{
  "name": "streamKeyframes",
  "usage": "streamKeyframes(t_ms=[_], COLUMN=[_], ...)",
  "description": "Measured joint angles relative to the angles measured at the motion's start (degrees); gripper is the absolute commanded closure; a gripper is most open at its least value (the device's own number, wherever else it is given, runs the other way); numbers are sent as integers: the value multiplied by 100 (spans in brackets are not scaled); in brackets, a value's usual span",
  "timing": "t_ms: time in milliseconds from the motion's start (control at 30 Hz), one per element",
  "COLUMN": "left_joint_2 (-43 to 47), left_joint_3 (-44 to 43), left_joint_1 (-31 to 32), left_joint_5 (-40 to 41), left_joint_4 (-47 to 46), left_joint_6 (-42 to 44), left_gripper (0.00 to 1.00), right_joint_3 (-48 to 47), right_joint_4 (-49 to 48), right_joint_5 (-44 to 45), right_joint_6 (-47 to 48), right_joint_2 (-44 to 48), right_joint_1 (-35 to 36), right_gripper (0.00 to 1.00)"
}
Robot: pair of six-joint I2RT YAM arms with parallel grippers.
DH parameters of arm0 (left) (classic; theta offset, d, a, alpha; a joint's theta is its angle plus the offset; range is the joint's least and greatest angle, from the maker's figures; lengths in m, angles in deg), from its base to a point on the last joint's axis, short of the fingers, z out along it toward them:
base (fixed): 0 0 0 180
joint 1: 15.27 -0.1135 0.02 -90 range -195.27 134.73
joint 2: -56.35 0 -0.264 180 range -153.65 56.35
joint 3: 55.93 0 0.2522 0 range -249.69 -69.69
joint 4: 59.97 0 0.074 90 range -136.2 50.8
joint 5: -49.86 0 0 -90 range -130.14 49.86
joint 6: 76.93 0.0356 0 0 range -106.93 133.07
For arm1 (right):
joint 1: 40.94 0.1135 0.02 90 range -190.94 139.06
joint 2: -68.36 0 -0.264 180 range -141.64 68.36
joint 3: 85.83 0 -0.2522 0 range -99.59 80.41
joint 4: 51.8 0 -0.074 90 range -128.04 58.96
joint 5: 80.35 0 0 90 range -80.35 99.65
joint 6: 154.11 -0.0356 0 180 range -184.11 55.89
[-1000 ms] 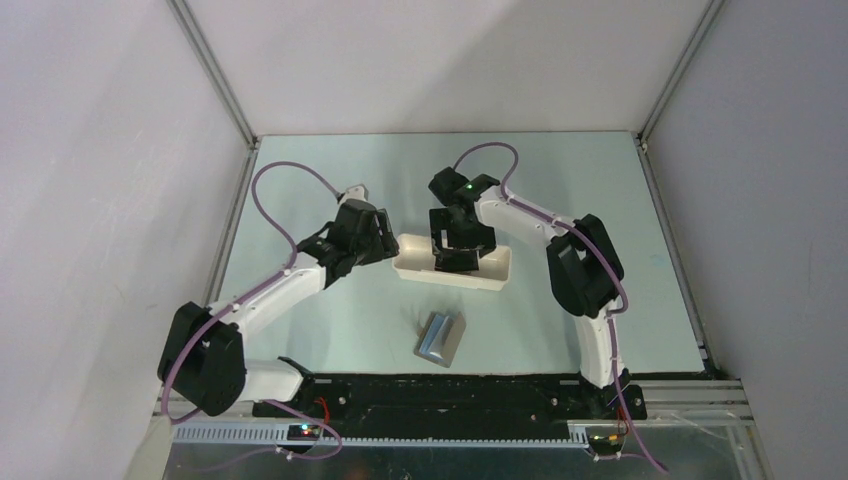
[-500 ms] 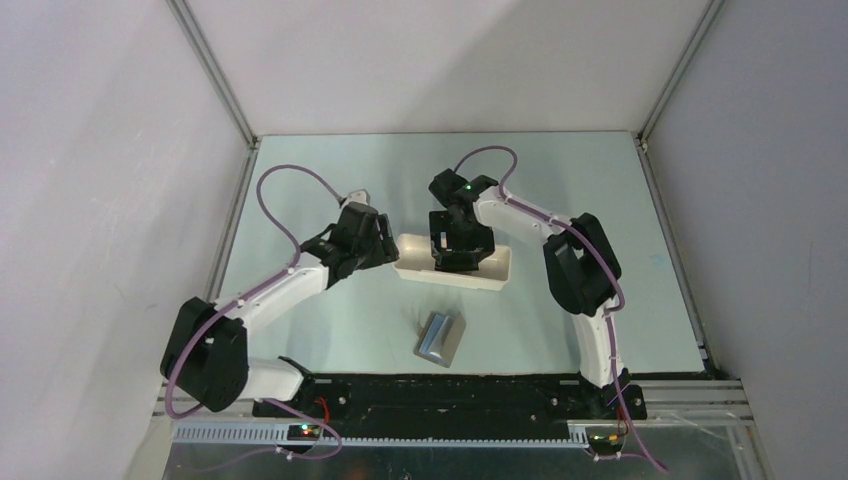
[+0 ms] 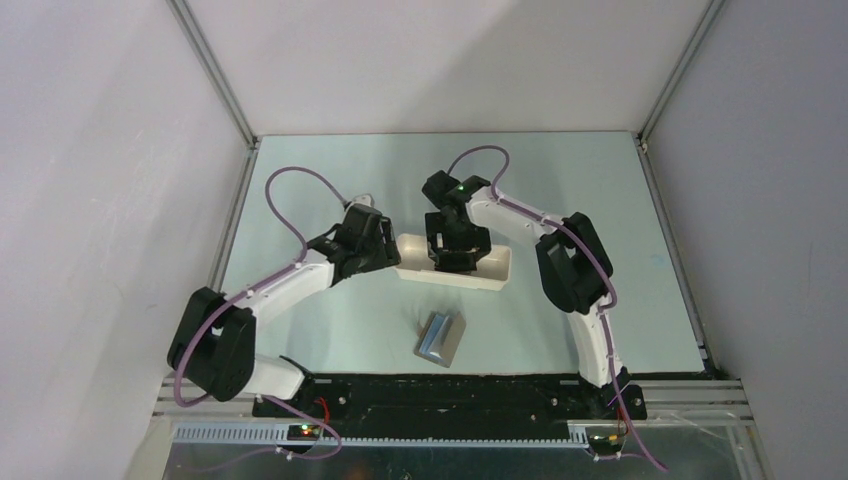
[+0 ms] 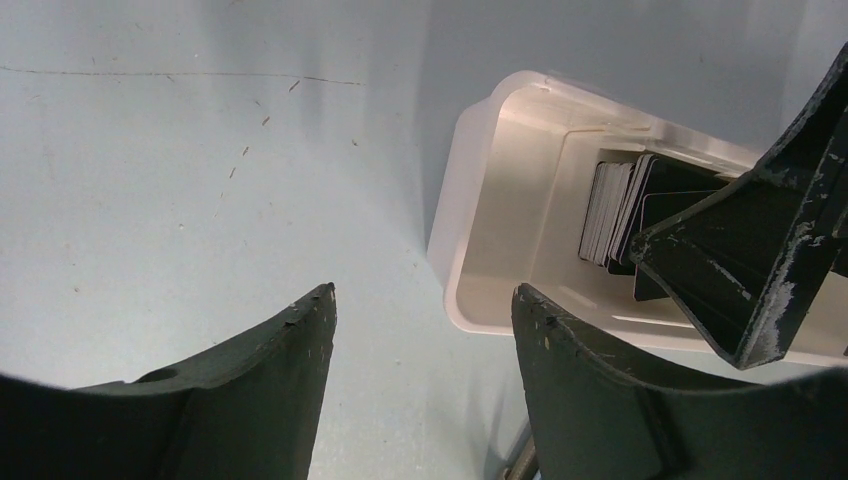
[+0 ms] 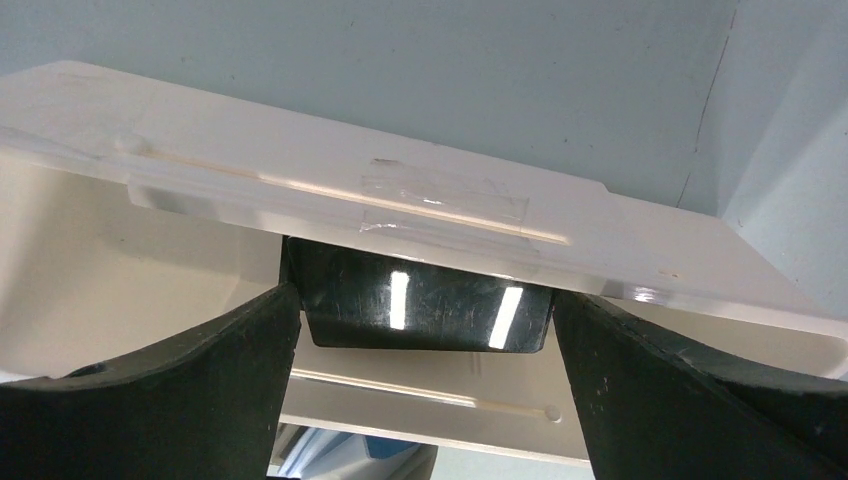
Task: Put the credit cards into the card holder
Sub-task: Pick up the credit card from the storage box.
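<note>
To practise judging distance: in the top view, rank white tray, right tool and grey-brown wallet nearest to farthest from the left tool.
1. Long white plastic tray, its end beside the left tool.
2. Right tool, inside the tray.
3. Grey-brown folding wallet, toward the near edge.

Top view: high behind the arm bases, looking down on the whole counter (image 3: pixel 330 180). Left wrist: low and close, facing the tray (image 4: pixel 455 220) from its end. Right wrist: nearest of all, at the rim. All three share the tray.
</note>
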Motion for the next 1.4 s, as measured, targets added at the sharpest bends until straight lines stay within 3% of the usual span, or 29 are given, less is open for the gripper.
streamKeyframes(t_ms=[367, 600, 1400], left_joint_2=[-72, -72, -72], left_joint_3=[0, 0, 13], left_joint_1=[0, 0, 0], left_joint_5=[-68, -107, -127], left_joint_4=[-2, -2, -2], left_joint_6=[2, 0, 0], left_gripper=[31, 31, 31], right_joint_3=[-393, -553, -4], right_joint_4=[271, 348, 214], right_joint_5=[337, 531, 330], right_joint_6=[2, 17, 55], right_joint_2=[-245, -350, 90], right_joint_1=[149, 225, -160], right_gripper=[1, 12, 17])
